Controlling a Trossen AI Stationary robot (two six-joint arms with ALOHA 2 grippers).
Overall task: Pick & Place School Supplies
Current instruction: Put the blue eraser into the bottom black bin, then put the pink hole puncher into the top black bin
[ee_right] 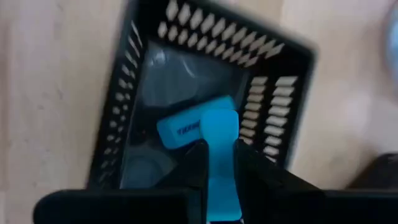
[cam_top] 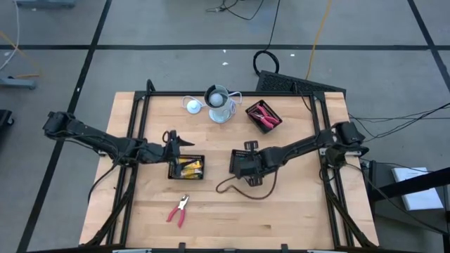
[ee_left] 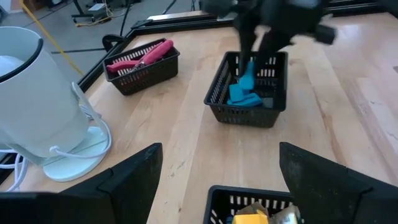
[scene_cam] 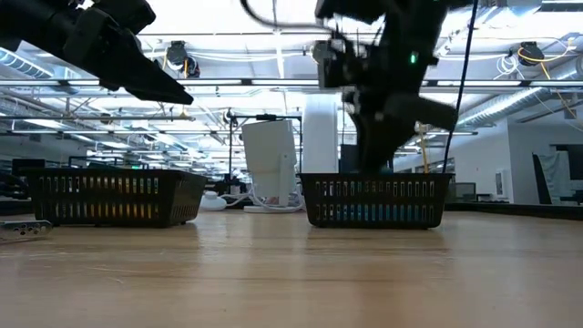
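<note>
My right gripper (ee_right: 221,165) is shut on a light-blue oblong piece (ee_right: 221,134) and stands over a black mesh tray (cam_top: 245,165) near the table's middle. More light-blue pieces (ee_left: 244,96) lie in that tray. My left gripper (ee_left: 217,180) is open and holds nothing. It hovers just past the far-left corner of a second mesh tray (cam_top: 186,167) holding yellow-and-black pieces (cam_top: 190,166). One pair of red-handled pliers (cam_top: 178,210) lies flat on the table near the near edge. More red-handled pliers (cam_top: 265,116) lie in a third tray (ee_left: 142,73) at the far side. My right gripper pinches the light-blue piece between its two fingers (ee_right: 194,163), coming from above and pointing down into the tray. The fingers grip its long sides, and its free end (ee_right: 221,121) sticks out beyond the fingertips. I cannot tell whether it is lifted clear of the pieces below.
A pale grey cup (cam_top: 219,104) on a round base and a white disc (cam_top: 192,105) stand at the far edge, with a white cord. A dark cable loop (cam_top: 242,188) hangs from my right arm above the table near the blue tray. Bare wood shows along the near edge.
</note>
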